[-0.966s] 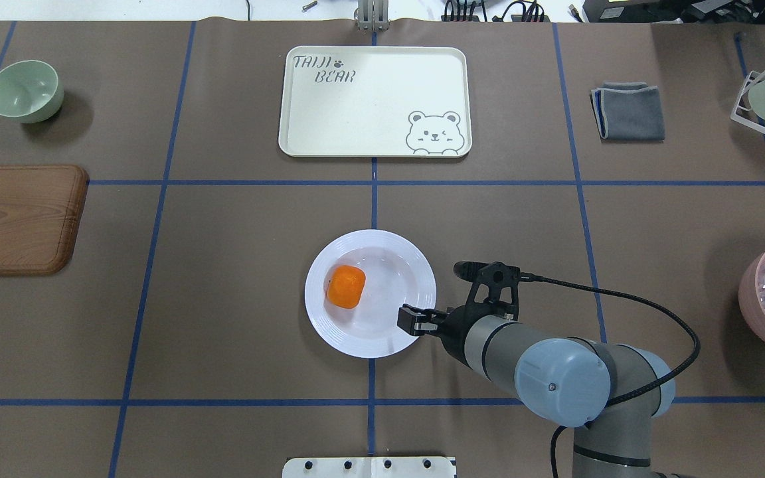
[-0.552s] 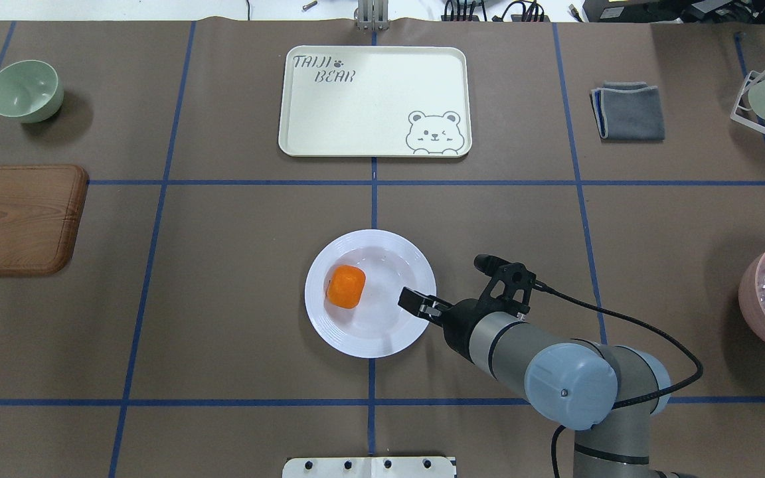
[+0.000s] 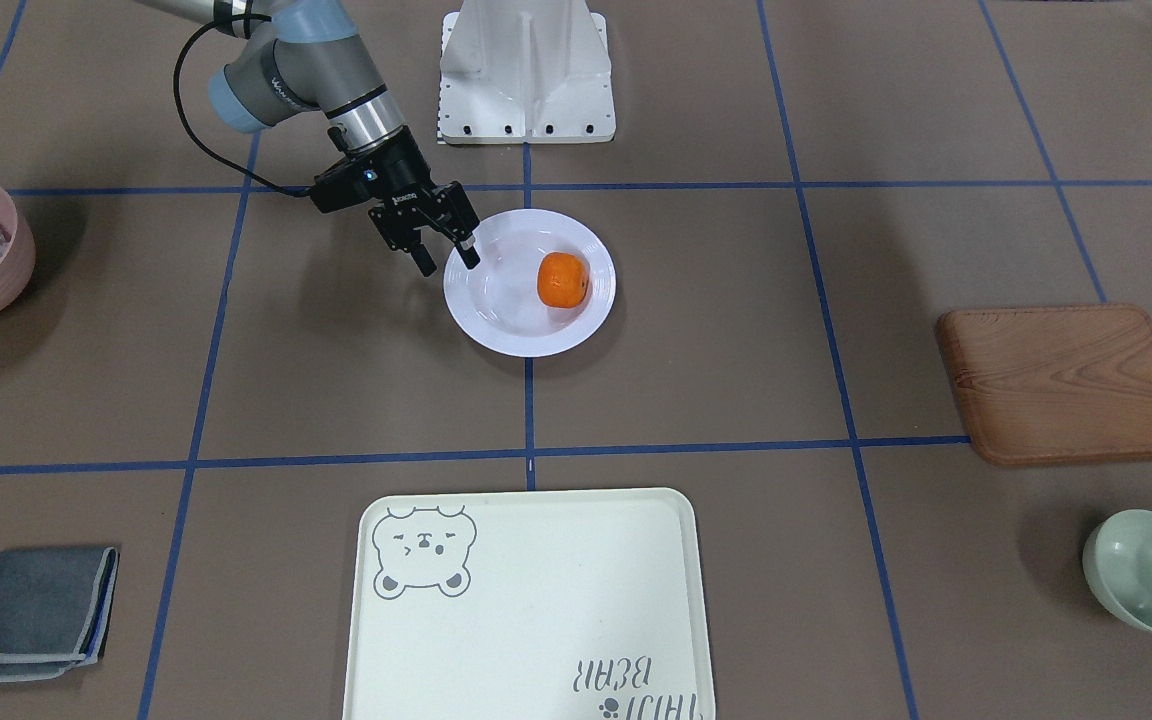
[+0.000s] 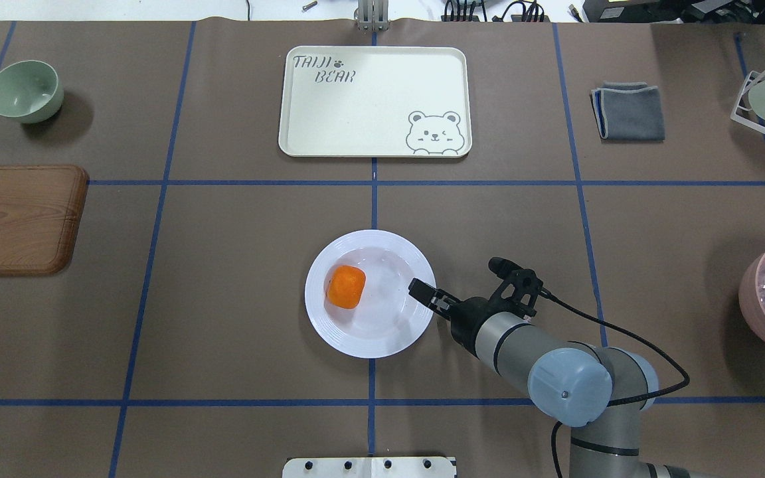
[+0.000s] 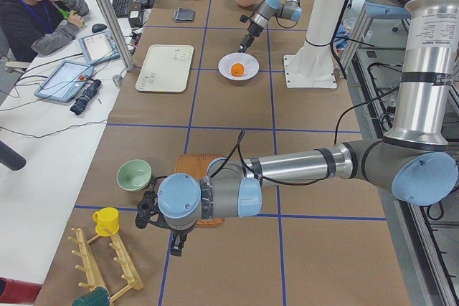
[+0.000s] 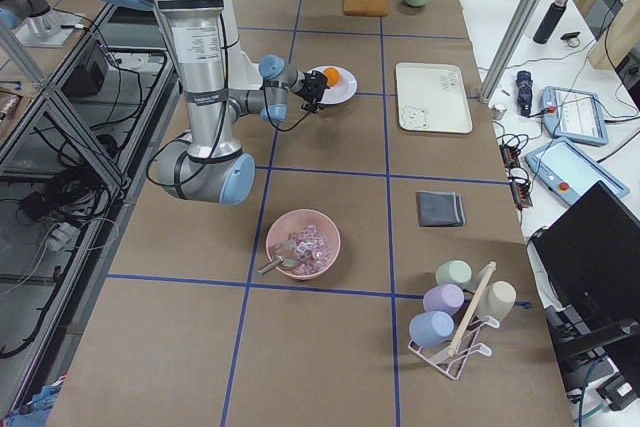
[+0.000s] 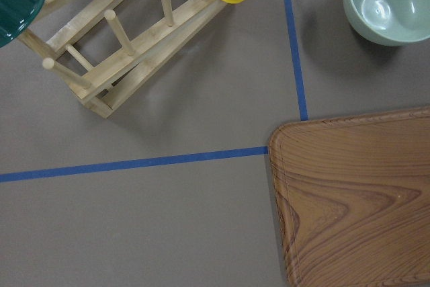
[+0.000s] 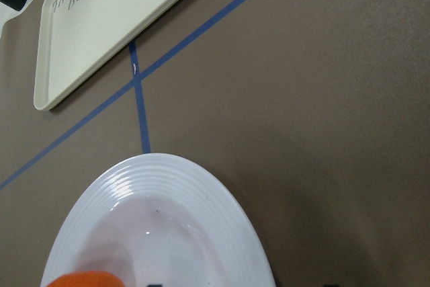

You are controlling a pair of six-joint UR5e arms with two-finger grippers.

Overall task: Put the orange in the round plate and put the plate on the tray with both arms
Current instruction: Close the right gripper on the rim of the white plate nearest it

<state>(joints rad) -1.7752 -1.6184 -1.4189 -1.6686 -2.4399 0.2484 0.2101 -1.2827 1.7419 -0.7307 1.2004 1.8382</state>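
orange [image 4: 346, 287] in round plate [image 4: 382, 344] | R end effector [image 3: 448, 264] open at rim | L end effector [image 5: 175, 243] can't tell

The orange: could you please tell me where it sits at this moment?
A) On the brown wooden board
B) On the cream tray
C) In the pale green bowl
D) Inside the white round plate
D: the orange lies inside the round plate, off-centre in its well. The plate itself stands apart from the tray.
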